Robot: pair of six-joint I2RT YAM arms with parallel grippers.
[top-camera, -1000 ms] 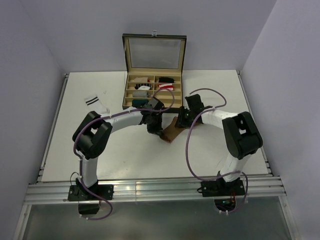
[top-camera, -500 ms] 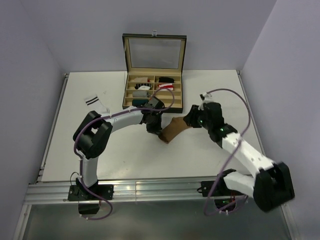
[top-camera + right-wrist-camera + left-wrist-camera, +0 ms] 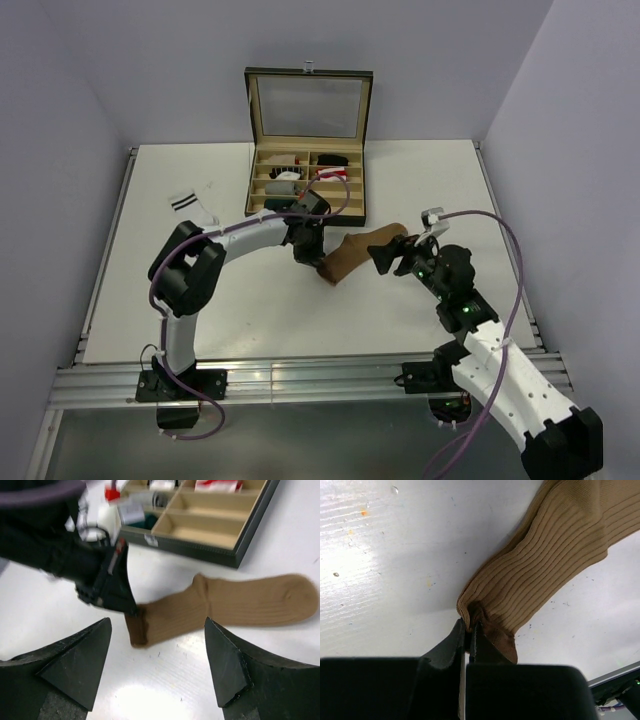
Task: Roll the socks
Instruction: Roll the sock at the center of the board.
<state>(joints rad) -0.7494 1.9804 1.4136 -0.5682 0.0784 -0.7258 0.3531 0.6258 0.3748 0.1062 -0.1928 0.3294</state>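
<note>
Tan sock (image 3: 352,254) lies flat on the desk (image 3: 260,310), near the middle and just in front of the box (image 3: 362,190). It runs from its cuff end at front-left to its toe at back-right.

Left claw (image 3: 322,268) is clamped tight on the cuff edge. In the left wrist view the two tips (image 3: 469,630) pinch a small fold of ribbed fabric, and the rest of the sock (image 3: 550,560) spreads away over the desk.

Right claw (image 3: 385,257) is spread wide with nothing between its fingers. In the right wrist view both fingers (image 3: 80,665) sit short of the sock (image 3: 225,605), with bare desk between them. The left claw (image 3: 134,611) shows there at the cuff end. In the top view the right claw sits at the toe side of the sock; cannot tell from there whether it touches.

The box stands open at the back centre with its lid (image 3: 308,105) upright. Its front wall (image 3: 200,550) is close behind the sock but apart from it. A red-and-white sock (image 3: 333,175) sits in a right-column compartment.

White sock (image 3: 192,208) with dark cuff stripes lies left of the box, well apart from the claws and in from the desk's left edge.

Open room: a wide bare strip from the tan sock to the near edge, plus bare desk right of the box out to the right edge.
</note>
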